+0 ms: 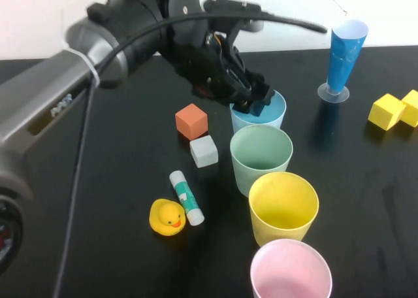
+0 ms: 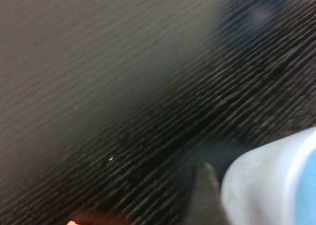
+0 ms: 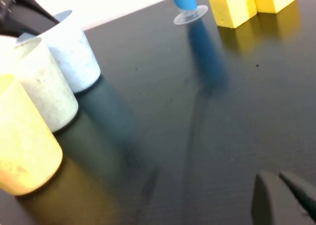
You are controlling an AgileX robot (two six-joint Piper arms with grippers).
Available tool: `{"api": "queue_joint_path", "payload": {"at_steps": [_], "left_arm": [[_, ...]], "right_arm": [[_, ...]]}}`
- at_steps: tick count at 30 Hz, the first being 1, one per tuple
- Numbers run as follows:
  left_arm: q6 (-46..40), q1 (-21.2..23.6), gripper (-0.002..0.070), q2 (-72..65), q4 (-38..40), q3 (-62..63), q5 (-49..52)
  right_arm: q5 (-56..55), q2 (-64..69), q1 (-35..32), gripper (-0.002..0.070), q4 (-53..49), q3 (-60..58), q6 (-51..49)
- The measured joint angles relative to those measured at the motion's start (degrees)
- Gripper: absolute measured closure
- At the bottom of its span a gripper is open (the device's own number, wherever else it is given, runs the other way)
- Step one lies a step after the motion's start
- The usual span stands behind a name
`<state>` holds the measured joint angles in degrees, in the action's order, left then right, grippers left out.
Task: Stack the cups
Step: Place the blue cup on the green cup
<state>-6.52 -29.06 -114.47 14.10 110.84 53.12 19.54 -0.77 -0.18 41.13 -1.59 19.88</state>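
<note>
Four plastic cups sit in a line on the black wood-grain desk, running from mid-desk toward the near edge: light-blue plastic cup farthest, then pale green plastic cup, yellow plastic cup, and pink plastic cup cut off by the near edge; all upright, mouths up, each just beside the next, none nested. Left gripper is at the blue cup's rim on its far-left side, black fingers reaching over the lip; can't tell if they're clamped on the wall or only touching, nor how far apart they stand. Left wrist view shows the blue cup wall right next to a dark fingertip. Right gripper shows only in its own wrist view, low over bare desk w/ nothing in it, tips fully shut; it's well apart from the cups. Beside the blue cup: orange-red cube block and grey-white cube block. Nearer the near edge, a white glue stick w/ a green label — writing too small to read — lies next to a yellow rubber duck. Toward the far-right corner: blue paper cone on a clear base, upright, and two yellow blocks near the right edge.
</note>
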Motion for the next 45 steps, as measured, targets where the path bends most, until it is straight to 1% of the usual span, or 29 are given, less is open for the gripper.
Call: {"api": "queue_joint_path", "payload": {"at_steps": [1,2,5,6,8,14,16,19,22,25,29,31,45], "left_arm": [[0.0,0.0,0.0271,-0.5,-0.2,0.0,0.0],[0.0,0.0,0.0324,-1.0,-0.3,0.0,0.0],[-0.1,0.0,0.0533,-1.8,-1.4,0.0,-0.1],[0.0,0.0,0.0575,-1.8,-1.9,0.0,-0.1],[0.8,0.0,0.0617,-1.8,-3.8,1.0,-0.2],[3.1,0.0,0.0628,1.0,-9.5,3.2,1.4],[3.1,0.0,0.0628,4.0,-9.7,3.6,2.4],[2.7,-0.4,0.0629,8.7,-9.4,4.0,7.0],[1.4,-2.3,0.0629,12.0,-9.5,4.0,13.3],[1.0,-4.6,0.0631,12.7,-9.6,4.0,16.3],[0.9,-7.6,0.0635,11.8,-9.4,4.0,16.6],[0.9,-8.4,0.0636,10.8,-9.4,4.0,16.6],[1.0,-8.4,0.0631,5.1,-10.6,4.0,15.2]], "right_arm": [[0.0,0.0,0.0,0.0679,0.0,0.0,0.0],[0.0,0.0,0.0,0.0679,0.0,0.0,0.0],[0.0,0.0,0.0,0.0679,0.1,0.0,0.1],[0.0,0.0,0.0,0.0679,0.1,0.0,0.1],[0.0,0.0,0.0,0.0679,0.1,0.0,0.1],[0.5,0.0,0.0,0.0679,0.5,0.0,0.2],[0.5,0.0,0.0,0.0679,0.6,0.0,0.2],[0.6,0.0,0.0,0.0679,0.7,0.0,0.4],[0.7,0.0,0.0,0.0679,0.7,0.0,0.6],[0.7,0.0,0.0,0.0679,0.7,0.0,0.7],[0.7,0.0,0.0,0.0679,0.7,0.0,0.7],[0.7,0.0,0.0,0.0679,0.7,0.0,0.7],[0.7,0.0,0.0,0.0679,0.8,0.0,0.8]]}}
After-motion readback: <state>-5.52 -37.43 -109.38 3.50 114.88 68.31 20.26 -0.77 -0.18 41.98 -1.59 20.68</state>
